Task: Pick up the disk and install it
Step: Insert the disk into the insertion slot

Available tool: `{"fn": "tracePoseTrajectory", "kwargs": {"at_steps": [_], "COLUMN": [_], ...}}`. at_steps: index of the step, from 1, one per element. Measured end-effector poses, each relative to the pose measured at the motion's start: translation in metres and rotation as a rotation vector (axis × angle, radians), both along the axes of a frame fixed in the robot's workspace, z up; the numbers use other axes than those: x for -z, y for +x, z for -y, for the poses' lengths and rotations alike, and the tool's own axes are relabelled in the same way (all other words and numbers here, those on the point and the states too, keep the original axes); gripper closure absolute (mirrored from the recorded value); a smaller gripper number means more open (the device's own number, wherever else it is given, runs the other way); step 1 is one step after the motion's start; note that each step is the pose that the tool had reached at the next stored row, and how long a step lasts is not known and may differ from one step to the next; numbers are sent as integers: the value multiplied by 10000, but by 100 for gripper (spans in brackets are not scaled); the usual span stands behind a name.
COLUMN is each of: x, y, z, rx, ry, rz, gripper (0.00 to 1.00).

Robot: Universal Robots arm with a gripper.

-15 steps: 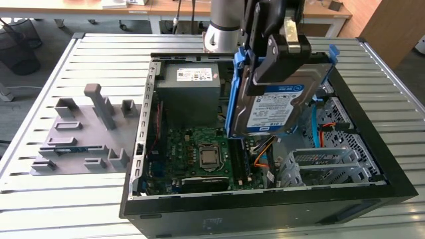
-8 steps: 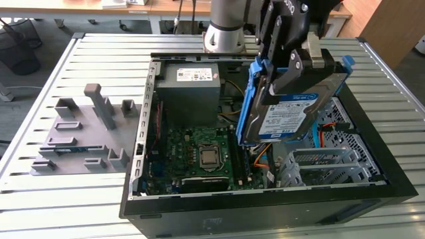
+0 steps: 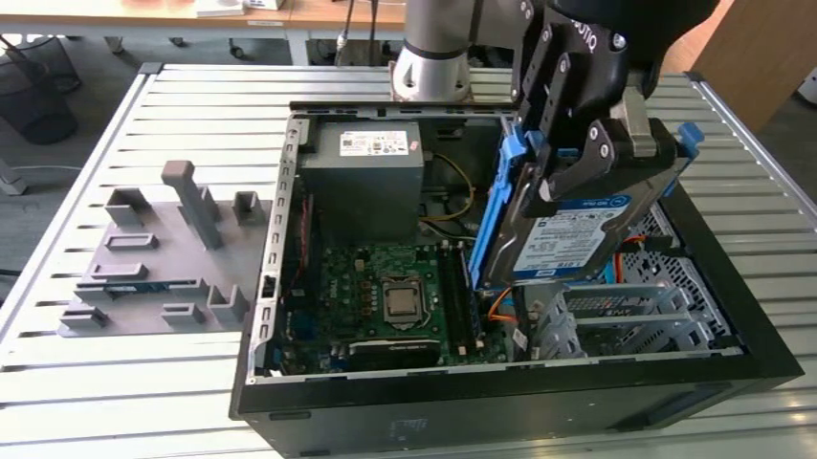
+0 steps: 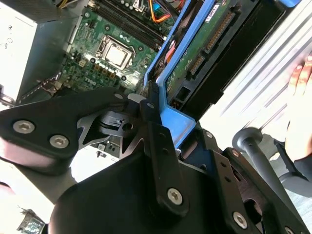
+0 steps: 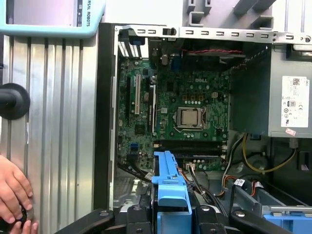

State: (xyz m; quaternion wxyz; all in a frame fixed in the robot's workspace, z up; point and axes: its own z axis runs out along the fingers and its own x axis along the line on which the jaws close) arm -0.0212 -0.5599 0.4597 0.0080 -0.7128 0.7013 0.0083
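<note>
Where the open computer case [image 3: 511, 387] lies on the slatted metal table [image 3: 128, 392], the gripper [image 3: 600, 167] hangs over the case's half on the exterior view's right, jaws clenched on the disk [image 3: 575, 239]. The hold is taken at the disk's upper end, with fingers on opposite sides of its blue carrier frame [image 3: 492, 210].

Disk attitude: nearly on edge and tilted, with the white label and its blue band facing the exterior camera. Its lower end reaches down inside the case, between the motherboard [image 3: 377, 277] and the grey metal drive bay [image 3: 613, 320], close to a bundle of orange cables [image 3: 500, 301]. Whether that end touches the bay or anything beneath it cannot be determined. The disk does not lie flat in the bay.

The second wrist view shows the disk's green circuit-board face [image 4: 204, 44] inside the blue frame.

Other items noted:
- A grey power supply [image 3: 364, 177] with a white sticker sits in the far corner of the case, on the exterior view's left.
- The processor [image 3: 402, 298] sits mid-board.
- A grey moulded fixture [image 3: 153, 258] lies on the table beside the case, on the exterior view's left and apart from it.
- A person's hand [image 5: 12, 195] appears in both wrist views, outside the case and well apart from the disk.
</note>
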Motion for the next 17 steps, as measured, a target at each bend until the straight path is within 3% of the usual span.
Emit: {"fn": "tracePoseTrajectory", "kwargs": {"at_steps": [4,10,17], "x": [1,5,26], "y": [1,1,88], "z": [10,112,117], "rx": [53,131,280], "ry": [-1,-1,1], "rz": [0,-1,0], "gripper": [64,64,64]}}
